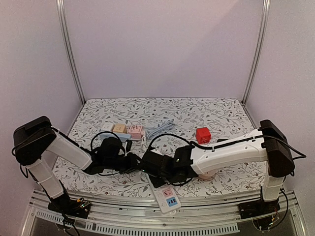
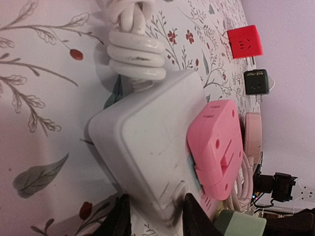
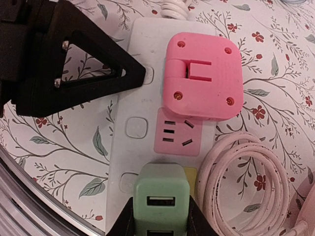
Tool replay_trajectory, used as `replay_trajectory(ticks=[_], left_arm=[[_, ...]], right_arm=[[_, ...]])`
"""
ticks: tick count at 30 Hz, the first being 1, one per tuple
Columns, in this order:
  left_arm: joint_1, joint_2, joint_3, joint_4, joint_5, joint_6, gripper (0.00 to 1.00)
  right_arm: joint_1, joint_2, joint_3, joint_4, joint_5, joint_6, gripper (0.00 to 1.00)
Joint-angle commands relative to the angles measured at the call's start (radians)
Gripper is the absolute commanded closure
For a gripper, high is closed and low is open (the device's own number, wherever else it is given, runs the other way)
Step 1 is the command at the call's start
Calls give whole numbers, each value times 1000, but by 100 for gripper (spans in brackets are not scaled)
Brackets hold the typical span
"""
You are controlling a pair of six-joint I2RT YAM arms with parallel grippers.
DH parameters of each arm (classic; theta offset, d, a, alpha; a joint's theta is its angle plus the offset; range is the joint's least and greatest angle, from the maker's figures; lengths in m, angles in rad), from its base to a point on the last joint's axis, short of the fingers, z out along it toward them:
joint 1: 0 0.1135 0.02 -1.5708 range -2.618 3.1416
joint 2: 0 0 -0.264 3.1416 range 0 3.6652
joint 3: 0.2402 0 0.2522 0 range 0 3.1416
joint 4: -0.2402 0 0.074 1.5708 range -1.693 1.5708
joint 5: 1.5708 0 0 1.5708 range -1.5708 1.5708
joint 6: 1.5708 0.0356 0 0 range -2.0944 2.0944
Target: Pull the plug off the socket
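Firmly, right hand (image 3: 160, 220) pinches blocky green plug (image 3: 161, 189) on white strip (image 3: 129, 157).

The mint-green plug (image 3: 161, 196) stands seated in the white power strip (image 3: 152, 39), which lies flat, face up.

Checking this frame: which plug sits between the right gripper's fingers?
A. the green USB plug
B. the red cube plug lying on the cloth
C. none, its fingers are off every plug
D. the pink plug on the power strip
A: in the right wrist view the green USB plug sits gripped between the black fingers of the right gripper, while the pink plug stands untouched further along the white power strip.
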Motion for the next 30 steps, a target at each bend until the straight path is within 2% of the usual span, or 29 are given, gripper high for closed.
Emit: replay_trajectory(ticks=[1,30], left_arm=[[-21,65,-34,-225,-50,24,66],[-24,57,-21,-225,-48,38,66]], right_arm=[[-24,-77,-79,165,-159,36,100],[-60,-136,-162,254,-225,90,100]])
